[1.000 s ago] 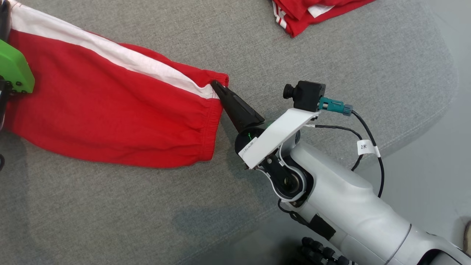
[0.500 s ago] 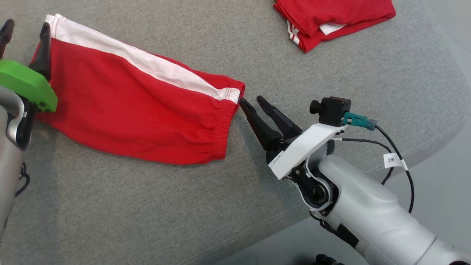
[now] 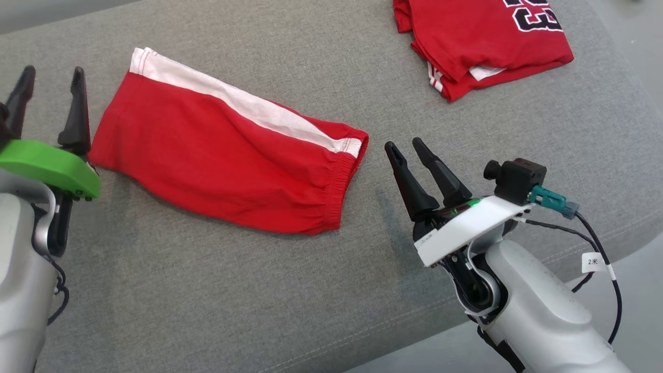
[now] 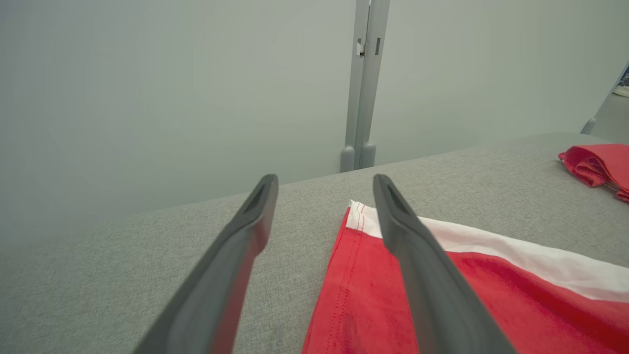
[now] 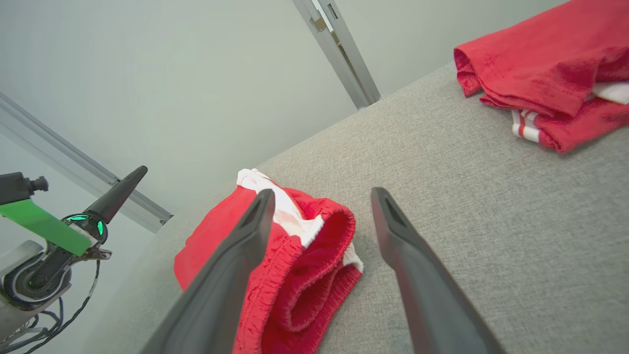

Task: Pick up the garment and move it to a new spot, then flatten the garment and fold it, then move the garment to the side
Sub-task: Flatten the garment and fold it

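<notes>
Now both pairs of fingers stand spread and hold nothing: the left gripper (image 3: 53,71) is at the left edge of the bench (image 3: 207,290), the right gripper (image 3: 403,144) is nearer to its front right part. The garment (image 3: 228,166) lies between them, on the left half of the bench, running slantwise from the far left to the middle. Its hem end is just beside the left fingers and its waistband end is near the right ones, with no contact that I can see.

The fold looks finished, so I judge that drawing back both open grippers comes next, leaving the garment where it lies. To do it well, each gripper should stay open and keep clear of the cloth, so that the fold does not open.

The garment is a pair of red shorts with a white side stripe. It lies flat, with soft wrinkles. The gathered waistband shows thick, stacked layers in the right wrist view.
</notes>
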Controlling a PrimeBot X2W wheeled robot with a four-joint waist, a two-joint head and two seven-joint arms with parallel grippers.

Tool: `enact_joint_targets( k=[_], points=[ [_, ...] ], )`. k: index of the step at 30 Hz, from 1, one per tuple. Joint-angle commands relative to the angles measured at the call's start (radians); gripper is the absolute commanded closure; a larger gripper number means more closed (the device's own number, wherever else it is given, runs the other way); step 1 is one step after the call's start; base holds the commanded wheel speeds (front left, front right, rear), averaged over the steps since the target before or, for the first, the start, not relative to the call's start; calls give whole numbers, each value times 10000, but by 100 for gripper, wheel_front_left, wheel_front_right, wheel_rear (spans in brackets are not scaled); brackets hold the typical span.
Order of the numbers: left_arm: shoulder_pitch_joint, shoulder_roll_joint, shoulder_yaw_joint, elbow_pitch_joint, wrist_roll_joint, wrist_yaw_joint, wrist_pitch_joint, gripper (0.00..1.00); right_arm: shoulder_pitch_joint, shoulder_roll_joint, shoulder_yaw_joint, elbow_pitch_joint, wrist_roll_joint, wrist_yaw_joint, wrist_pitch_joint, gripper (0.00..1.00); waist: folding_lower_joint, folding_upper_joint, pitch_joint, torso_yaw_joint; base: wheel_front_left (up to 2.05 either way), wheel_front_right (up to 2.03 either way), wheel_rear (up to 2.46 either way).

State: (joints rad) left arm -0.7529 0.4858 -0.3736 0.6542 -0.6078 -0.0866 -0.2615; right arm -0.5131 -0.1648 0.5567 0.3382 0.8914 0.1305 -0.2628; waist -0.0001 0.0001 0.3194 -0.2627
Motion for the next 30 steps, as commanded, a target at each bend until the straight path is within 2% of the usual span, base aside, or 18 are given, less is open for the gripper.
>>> enact_joint_targets(
  k=[1, 9, 14, 22, 30],
  points=[
    [282, -23, 168, -136, 174, 52, -33, 0, 170, 37, -145, -124, -352, 4, -38, 0, 1, -1, -264, 233, 0, 0, 0],
    [1516, -618, 1375, -805, 854, 43, -36, 0, 1379, 608, -1815, -1363, -1856, 4, -38, 0, 1, -1, -459, 276, 0, 0, 0],
    [1921, -1047, 1754, -529, 1243, -66, -37, 0, 2134, 772, -2325, -1834, -2462, 4, -38, 0, 1, -1, -512, 257, 0, 0, 0],
    [1474, -1468, 1802, 1152, 1341, -337, -36, 0, 2422, 718, -2494, -2010, -2658, 4, -38, 0, 1, -1, -344, 102, 0, 0, 0],
    [637, -1363, 1422, 2639, 1435, -420, -35, 0, 2273, 680, -2426, -2061, -2687, 4, -38, 0, 1, -1, 56, -197, 0, 0, 0]
  ],
)
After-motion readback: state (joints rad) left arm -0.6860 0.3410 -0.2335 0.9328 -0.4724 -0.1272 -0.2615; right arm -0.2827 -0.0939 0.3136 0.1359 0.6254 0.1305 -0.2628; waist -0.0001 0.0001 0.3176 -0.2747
